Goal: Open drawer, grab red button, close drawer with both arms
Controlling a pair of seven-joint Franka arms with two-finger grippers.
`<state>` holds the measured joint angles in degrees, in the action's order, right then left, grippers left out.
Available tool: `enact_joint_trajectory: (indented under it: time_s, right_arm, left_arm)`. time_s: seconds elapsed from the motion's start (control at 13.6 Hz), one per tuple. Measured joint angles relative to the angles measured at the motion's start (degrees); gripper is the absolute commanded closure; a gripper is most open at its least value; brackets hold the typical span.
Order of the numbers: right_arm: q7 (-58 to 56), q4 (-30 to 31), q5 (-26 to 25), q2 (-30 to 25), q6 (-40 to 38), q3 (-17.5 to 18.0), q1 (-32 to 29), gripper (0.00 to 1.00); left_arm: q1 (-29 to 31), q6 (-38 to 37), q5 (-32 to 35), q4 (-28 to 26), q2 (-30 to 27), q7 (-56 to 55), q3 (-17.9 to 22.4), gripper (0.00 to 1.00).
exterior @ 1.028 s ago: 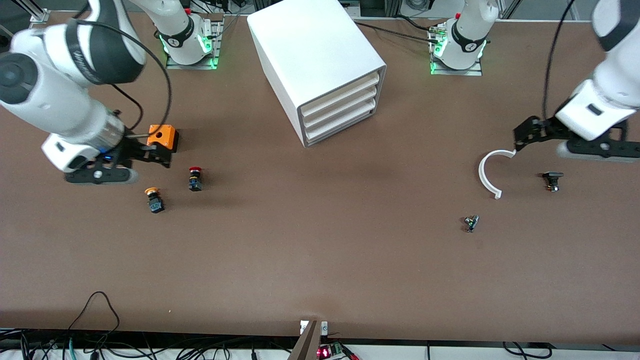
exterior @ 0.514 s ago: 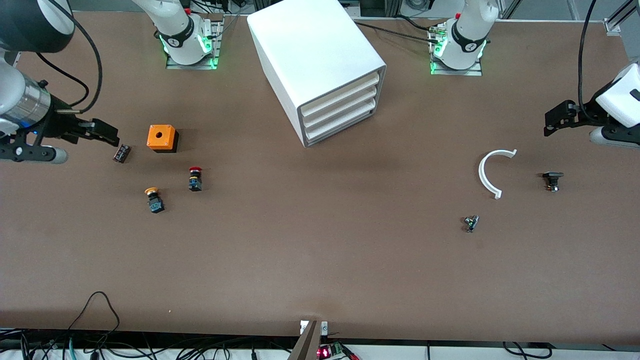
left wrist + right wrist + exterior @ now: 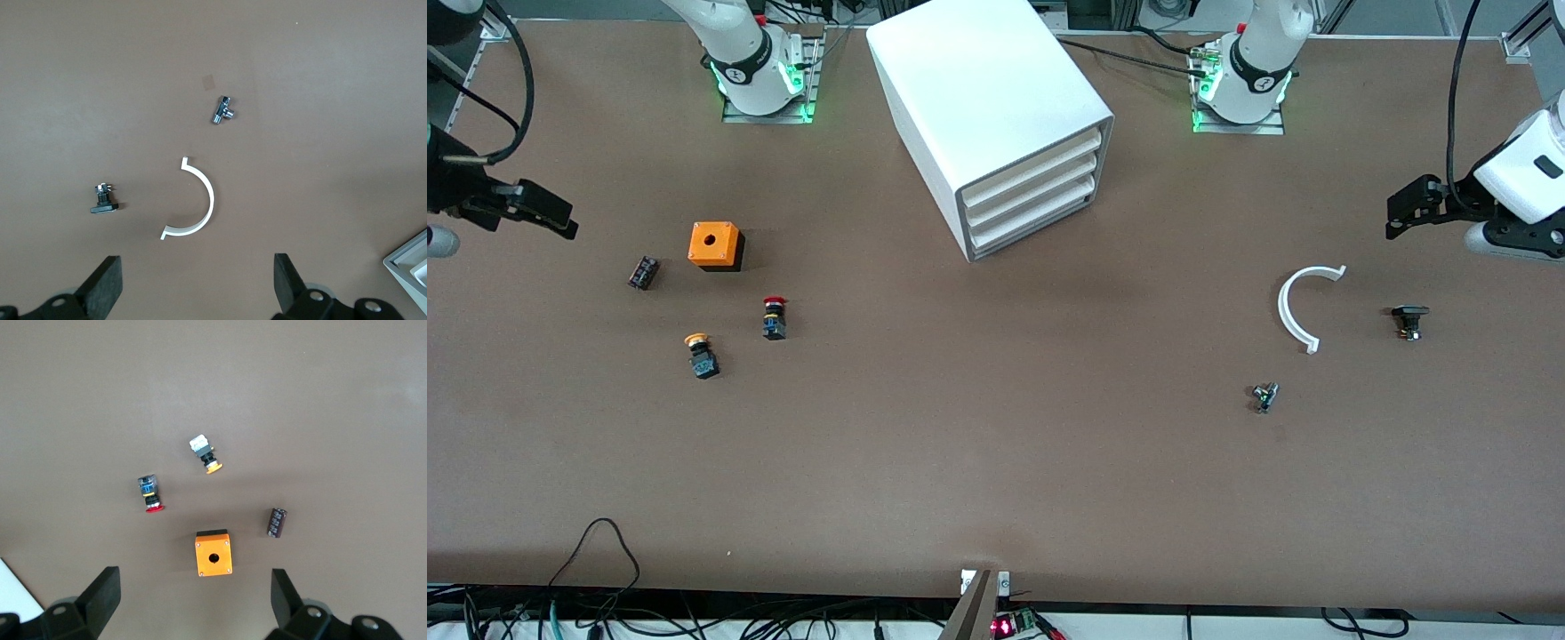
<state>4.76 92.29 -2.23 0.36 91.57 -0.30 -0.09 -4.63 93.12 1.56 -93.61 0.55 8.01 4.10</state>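
Both arms have drawn back toward the surface's ends since a second ago: the right claw point(image 3: 551, 216), which then hung by the orange box, now hovers over bare surface at its own end, and the left claw point(image 3: 1405, 209) has lifted away from the white arc. Each claw is spread wide and holds nothing; the wrist views show the black fingertips point(image 3: 107, 283) point(image 3: 103, 590) far apart with only surface point(image 3: 996, 462) between them. Nearest the front camera lies a small metal fitting point(image 3: 1264, 396), then the orange-capped button point(image 3: 701, 355). A little farther lies the red-capped button point(image 3: 774, 317), on its side, on the surface well apart from the cabinet, toward the right arm's end. About level with it at the left arm's end are a black flat-topped part point(image 3: 1408, 320) and the white arc point(image 3: 1300, 304). Farther again lie a dark cylinder point(image 3: 643, 272) and the orange box point(image 3: 715, 245) with its hole. Farthest is the cabinet point(image 3: 987, 116), all its drawers point(image 3: 1032, 191) pushed in. Only the right wrist view shows the red button's point(image 3: 150, 495) blue body; both wrist views catch a cabinet corner point(image 3: 410, 263). Two buttons, two arms.
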Motion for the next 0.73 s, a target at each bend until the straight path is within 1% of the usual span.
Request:
enact_joint_trajectory:
  time_s: [0.15, 0.29, 0.73]
  right_arm:
    - [-1.4, 2.8, 0.0, -2.9, 0.0, 0.0, 0.0, 0.0]
    - [-3.9, 4.7, 0.0, -4.5, 0.0, 0.0, 0.0, 0.0]
    - [-4.7, 4.9, 0.0, -4.9, 0.0, -0.1, 0.0, 0.0]
  left_arm:
    - [0.0, -0.1, 0.0, 0.2, 0.0, 0.0, 0.2, 0.0]
    - [0.3, -0.3, 0.0, 0.2, 0.0, 0.0, 0.4, 0.0]
    - [0.6, -1.1, 0.0, 0.2, 0.1, 0.0, 0.5, 0.0]
